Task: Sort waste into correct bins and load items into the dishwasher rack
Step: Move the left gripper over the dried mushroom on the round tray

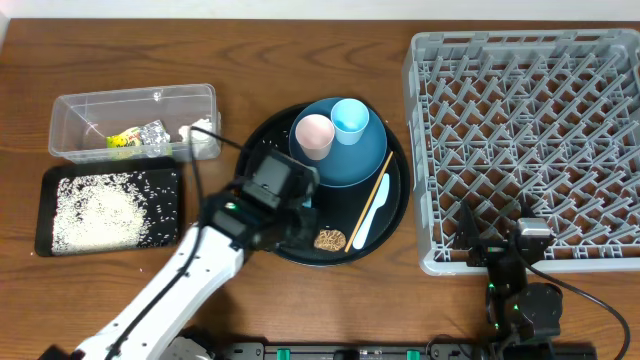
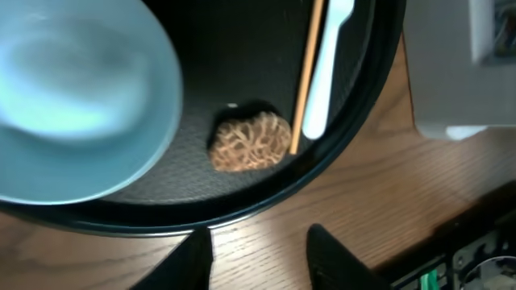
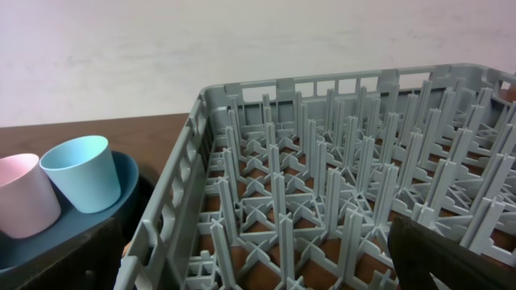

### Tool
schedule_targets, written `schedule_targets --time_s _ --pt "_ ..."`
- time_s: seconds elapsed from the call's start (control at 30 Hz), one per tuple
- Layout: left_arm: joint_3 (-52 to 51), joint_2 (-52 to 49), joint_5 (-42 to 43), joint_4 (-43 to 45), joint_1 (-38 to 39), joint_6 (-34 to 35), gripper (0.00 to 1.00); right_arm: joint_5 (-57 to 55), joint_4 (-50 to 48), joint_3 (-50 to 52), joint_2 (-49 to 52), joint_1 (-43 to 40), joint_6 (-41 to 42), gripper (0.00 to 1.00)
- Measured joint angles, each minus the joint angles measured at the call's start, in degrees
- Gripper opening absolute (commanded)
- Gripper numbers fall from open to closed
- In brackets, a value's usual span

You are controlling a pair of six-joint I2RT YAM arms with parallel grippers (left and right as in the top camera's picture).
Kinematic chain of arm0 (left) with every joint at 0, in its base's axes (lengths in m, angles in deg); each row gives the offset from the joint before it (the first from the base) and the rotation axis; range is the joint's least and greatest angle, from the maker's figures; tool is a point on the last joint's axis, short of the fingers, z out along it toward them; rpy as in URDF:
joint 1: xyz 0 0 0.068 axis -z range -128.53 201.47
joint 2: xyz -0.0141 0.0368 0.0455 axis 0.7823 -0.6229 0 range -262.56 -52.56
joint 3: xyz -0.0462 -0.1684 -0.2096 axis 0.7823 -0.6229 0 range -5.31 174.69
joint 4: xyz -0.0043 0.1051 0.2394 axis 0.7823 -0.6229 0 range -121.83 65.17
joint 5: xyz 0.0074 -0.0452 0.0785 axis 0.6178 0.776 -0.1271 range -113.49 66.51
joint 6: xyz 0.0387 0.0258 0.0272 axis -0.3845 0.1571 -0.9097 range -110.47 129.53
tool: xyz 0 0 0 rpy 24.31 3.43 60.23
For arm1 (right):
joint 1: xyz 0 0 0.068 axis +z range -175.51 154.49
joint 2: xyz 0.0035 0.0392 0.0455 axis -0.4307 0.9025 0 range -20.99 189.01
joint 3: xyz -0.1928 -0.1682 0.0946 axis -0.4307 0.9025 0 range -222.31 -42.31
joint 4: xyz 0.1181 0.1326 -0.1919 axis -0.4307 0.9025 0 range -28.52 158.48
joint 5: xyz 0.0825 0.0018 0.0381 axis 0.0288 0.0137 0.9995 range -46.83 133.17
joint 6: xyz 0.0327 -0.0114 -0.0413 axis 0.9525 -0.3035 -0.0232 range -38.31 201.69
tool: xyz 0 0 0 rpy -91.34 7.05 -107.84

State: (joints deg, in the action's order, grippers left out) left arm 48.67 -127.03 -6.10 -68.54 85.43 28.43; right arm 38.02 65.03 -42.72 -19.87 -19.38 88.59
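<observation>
Presently, the left gripper (image 2: 260,243) shows its jaws partly spread with nothing between them, over the big round black tray (image 2: 359,121). The brown round food scrap (image 2: 251,142) lies at the tray's 6 o'clock. The wooden chopstick (image 2: 308,72) touches its 3 o'clock side, and the white plastic knife (image 2: 326,64) lies beside that. The right gripper (image 1: 497,252) is spread wide and empty, at the 6 o'clock edge of the large square grey plastic rack (image 1: 440,262).

Pink cup (image 1: 314,135), light-blue cup (image 1: 350,120), grey rack (image 1: 413,150)
</observation>
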Motion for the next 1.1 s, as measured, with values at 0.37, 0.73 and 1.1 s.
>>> schedule_targets --time_s 0.37,0.73,1.1 --pt "0.0 -4.3 -0.7 3.8 7.3 1.2 0.98 0.0 0.0 0.0 0.0 0.0 0.0 0.99" --pt "0.0 -4.3 1.6 3.8 7.5 1.7 0.85 0.0 0.0 0.0 0.0 0.0 0.0 0.99" --pt "0.0 -4.3 -5.6 2.4 12.4 8.7 0.84 0.0 0.0 0.0 0.0 0.0 0.0 0.99"
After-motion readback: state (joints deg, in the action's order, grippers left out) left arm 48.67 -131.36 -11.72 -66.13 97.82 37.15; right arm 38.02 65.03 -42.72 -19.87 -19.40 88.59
